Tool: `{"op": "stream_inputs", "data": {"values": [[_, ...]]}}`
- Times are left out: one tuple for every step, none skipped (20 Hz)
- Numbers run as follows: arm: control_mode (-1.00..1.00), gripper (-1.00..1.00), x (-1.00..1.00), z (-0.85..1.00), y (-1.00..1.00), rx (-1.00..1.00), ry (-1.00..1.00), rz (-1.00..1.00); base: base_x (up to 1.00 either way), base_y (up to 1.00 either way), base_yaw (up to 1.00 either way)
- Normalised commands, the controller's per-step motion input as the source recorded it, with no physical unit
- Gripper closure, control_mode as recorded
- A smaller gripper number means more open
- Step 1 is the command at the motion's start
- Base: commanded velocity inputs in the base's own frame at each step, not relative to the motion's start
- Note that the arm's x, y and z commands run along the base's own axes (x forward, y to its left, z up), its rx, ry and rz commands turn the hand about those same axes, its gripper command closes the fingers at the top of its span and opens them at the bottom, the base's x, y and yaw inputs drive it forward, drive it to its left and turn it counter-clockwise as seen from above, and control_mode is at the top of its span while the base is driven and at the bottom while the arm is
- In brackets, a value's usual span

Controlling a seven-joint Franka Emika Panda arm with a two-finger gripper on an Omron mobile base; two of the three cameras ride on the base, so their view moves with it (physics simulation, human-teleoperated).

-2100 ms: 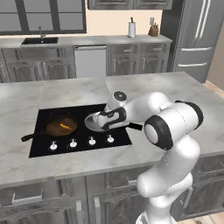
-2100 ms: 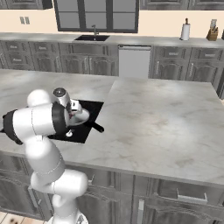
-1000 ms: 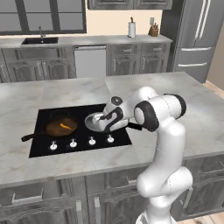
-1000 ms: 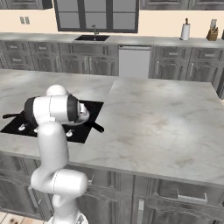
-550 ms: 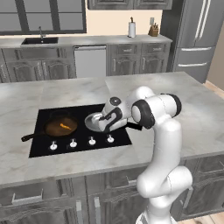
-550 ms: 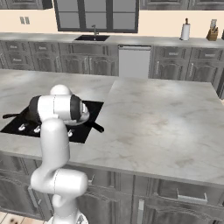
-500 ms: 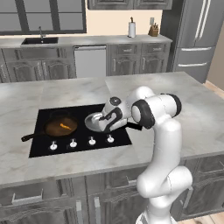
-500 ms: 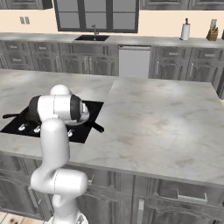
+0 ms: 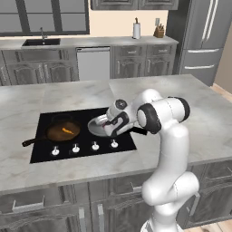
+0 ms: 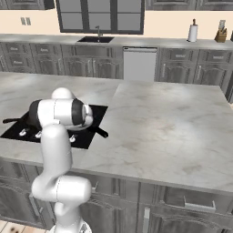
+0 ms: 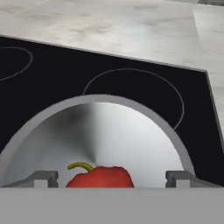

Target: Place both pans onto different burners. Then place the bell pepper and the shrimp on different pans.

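1. Now the cooktop (image 9: 41,154) carries both pans: the skillet (image 9: 63,129) with the shrimp (image 9: 67,131) inside, and the steel pan (image 11: 109,131).
2. Inside the steel pan lies the bell pepper (image 11: 100,177).
3. Over it, the gripper (image 11: 113,178) has fingers (image 11: 43,178) wide, holding nothing; best to lift straight up, without touching the rim.
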Motion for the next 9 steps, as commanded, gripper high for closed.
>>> {"op": "stream_inputs", "data": {"values": [[-1.0, -1.0, 0.0, 0.47, 0.06, 0.0, -0.11, 0.0, 0.0, 0.0, 0.0], [-1.0, -1.0, 0.0, 0.49, 0.09, 0.0, -0.1, 0.0, 0.0, 0.0, 0.0], [-1.0, -1.0, 0.0, 0.57, 0.11, 0.0, -0.1, 0.0, 0.0, 0.0, 0.0], [-1.0, -1.0, -0.06, 0.63, 0.12, 0.0, -0.12, 0.0, 0.0, 0.0, 0.0], [-1.0, -1.0, -0.13, 0.72, 0.09, 0.0, -0.13, 0.0, 0.0, 0.0, 0.0], [-1.0, -1.0, -0.2, 0.76, 0.07, 0.0, -0.14, 0.0, 0.0, 0.0, 0.0], [-1.0, -1.0, -0.26, 0.76, 0.09, 0.0, -0.15, 0.0, 0.0, 0.0, 0.0], [-1.0, -1.0, -0.27, 0.74, 0.06, 0.0, -0.14, 0.0, 0.0, 0.0, 0.0], [-1.0, -1.0, -0.26, 0.69, 0.06, 0.0, -0.13, 0.0, 0.0, 0.0, 0.0]]}}
